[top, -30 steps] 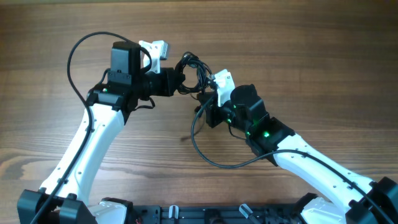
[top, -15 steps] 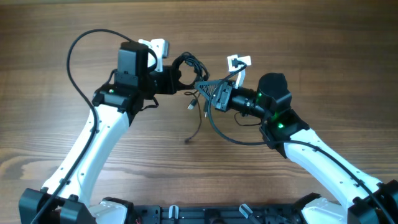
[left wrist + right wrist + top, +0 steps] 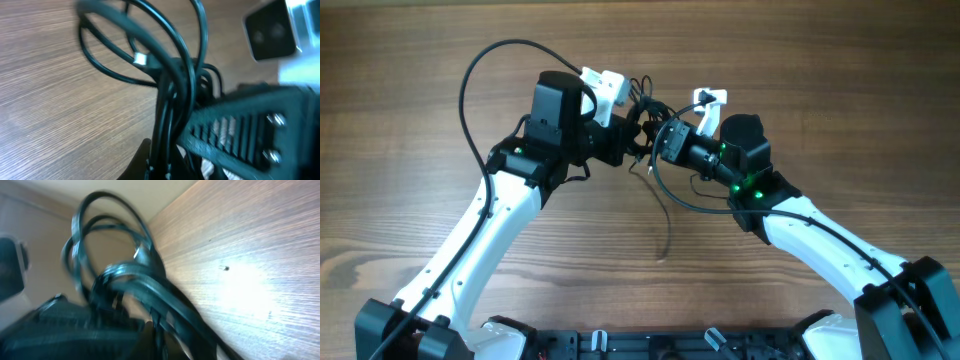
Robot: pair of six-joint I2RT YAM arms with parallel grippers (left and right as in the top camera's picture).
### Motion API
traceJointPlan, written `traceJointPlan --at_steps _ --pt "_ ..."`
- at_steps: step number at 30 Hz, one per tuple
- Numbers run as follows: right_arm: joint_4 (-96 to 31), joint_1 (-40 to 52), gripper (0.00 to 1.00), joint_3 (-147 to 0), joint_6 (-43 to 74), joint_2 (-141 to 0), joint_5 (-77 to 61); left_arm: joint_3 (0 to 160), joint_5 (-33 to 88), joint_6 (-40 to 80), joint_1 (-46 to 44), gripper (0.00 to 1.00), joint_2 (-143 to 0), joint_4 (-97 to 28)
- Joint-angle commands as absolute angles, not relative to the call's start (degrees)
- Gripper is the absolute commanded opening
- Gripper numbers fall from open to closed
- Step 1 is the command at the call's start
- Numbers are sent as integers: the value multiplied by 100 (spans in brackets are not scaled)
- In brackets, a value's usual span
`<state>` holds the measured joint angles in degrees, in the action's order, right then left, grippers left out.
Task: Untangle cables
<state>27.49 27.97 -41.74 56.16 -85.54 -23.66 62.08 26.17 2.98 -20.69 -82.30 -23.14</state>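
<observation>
Where one loose strand trails toward the lower centre of the overhead frame, it ends over the bare worktop (image 3: pixel 840 90). Above it, at upper centre, the left pincer (image 3: pixel 630 142) and right pincer (image 3: pixel 660 143) nearly touch, each clamped on the cables (image 3: pixel 645 110). Blurred cable loops arch beyond both.

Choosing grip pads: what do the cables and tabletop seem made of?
The cables look like smooth black rubber or plastic sheathing, slightly glossy: light streaks follow their bends. One plug tip glints like metal. The tabletop looks like matte wood or wood-look laminate, judging by its grain lines.
</observation>
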Motion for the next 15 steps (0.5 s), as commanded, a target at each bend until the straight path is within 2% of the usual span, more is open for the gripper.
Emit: traceJointPlan --at_steps 1,7,15 --pt "2840 2762 5 -4254 5717 -8648 -1754 6259 3719 -414 -2176 4 -8252 -2421" --pt "2714 2762 5 -4254 5699 -8753 -1446 6259 4657 -434 -2176 4 -8252 -2359" --pt "2805 2762 5 -4254 5719 -8779 -1385 6259 4615 -432 -2169 4 -8265 -2357"
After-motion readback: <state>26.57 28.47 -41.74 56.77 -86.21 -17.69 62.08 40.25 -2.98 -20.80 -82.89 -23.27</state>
